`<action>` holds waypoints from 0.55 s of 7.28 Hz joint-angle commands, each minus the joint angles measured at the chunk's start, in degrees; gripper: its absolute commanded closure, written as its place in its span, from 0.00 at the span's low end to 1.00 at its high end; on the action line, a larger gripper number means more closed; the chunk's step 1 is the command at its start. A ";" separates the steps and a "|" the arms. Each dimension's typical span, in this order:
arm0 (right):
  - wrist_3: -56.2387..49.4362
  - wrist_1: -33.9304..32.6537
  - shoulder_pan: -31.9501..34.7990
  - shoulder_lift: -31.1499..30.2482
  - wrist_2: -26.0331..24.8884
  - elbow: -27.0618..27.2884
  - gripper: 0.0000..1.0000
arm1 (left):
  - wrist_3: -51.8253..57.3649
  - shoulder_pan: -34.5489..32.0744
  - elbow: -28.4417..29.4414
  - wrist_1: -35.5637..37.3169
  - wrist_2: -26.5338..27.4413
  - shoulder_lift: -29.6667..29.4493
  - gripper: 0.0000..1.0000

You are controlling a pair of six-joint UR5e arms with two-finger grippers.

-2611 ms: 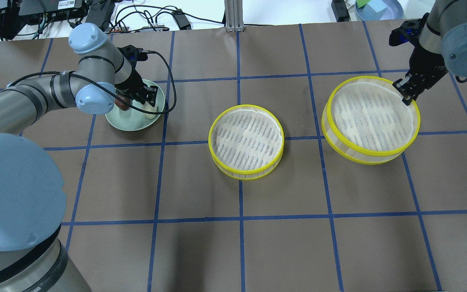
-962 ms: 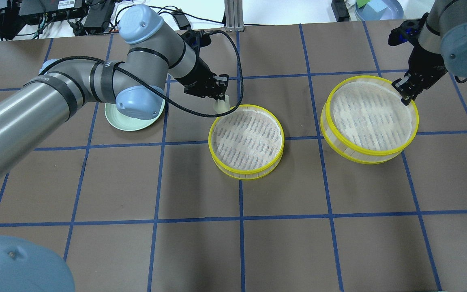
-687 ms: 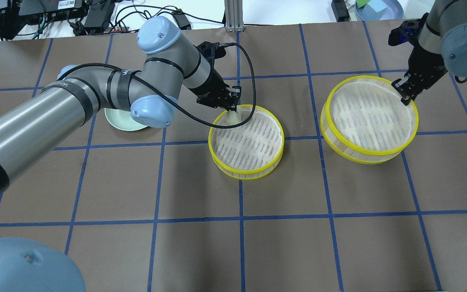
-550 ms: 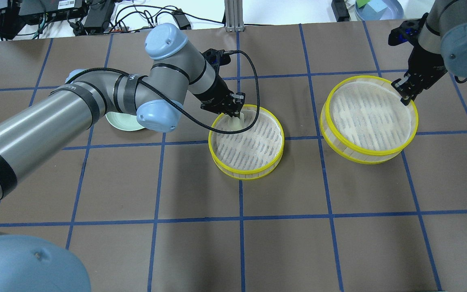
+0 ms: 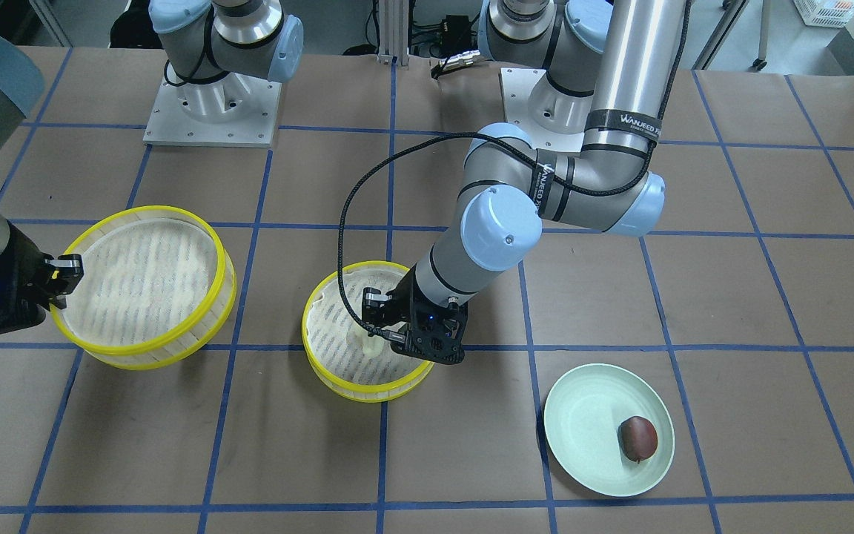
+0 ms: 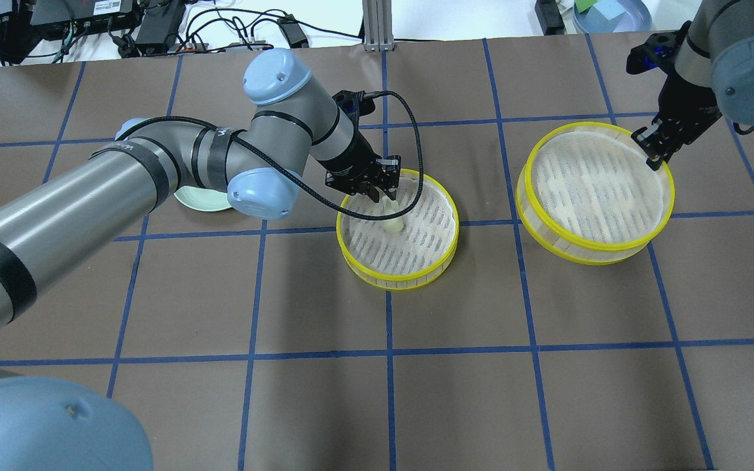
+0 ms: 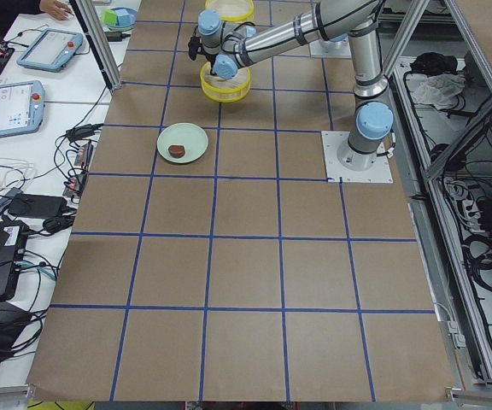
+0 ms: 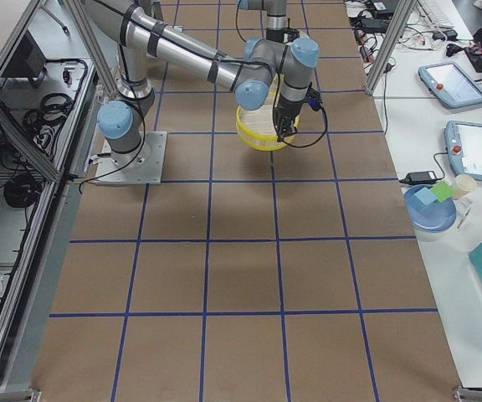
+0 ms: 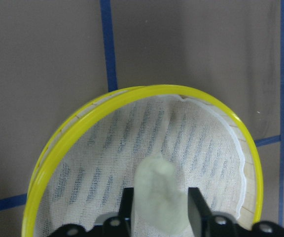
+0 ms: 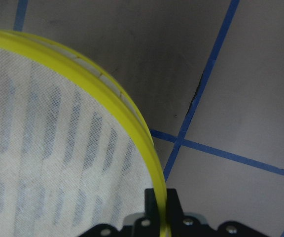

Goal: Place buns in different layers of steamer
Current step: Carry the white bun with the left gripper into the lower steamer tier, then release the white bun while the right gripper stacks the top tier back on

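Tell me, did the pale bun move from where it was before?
Yes. The pale bun went rightward from the green plate into the middle steamer tray, which stayed put. The left gripper has just let go of it there.

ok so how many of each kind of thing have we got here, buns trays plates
buns: 2 (cream bun, brown bun)
steamer trays: 2 (centre tray, side tray)
green plate: 1
total: 5

Bright, even overhead lighting, soft shadows; wrist views blur slightly up close.
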 commanded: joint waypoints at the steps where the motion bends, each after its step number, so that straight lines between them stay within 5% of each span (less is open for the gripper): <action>1: 4.18 0.69 0.40 -0.02 0.18 0.15 1.00 | -0.54 -0.02 0.83 -0.17 0.56 1.07 0.00; 2: 6.21 1.65 0.92 0.59 2.10 0.32 1.00 | 0.42 0.50 1.45 -0.69 1.96 1.95 0.00; 4: 12.42 1.66 5.12 0.77 4.23 0.41 1.00 | 10.57 1.12 6.87 -7.67 14.66 3.27 0.00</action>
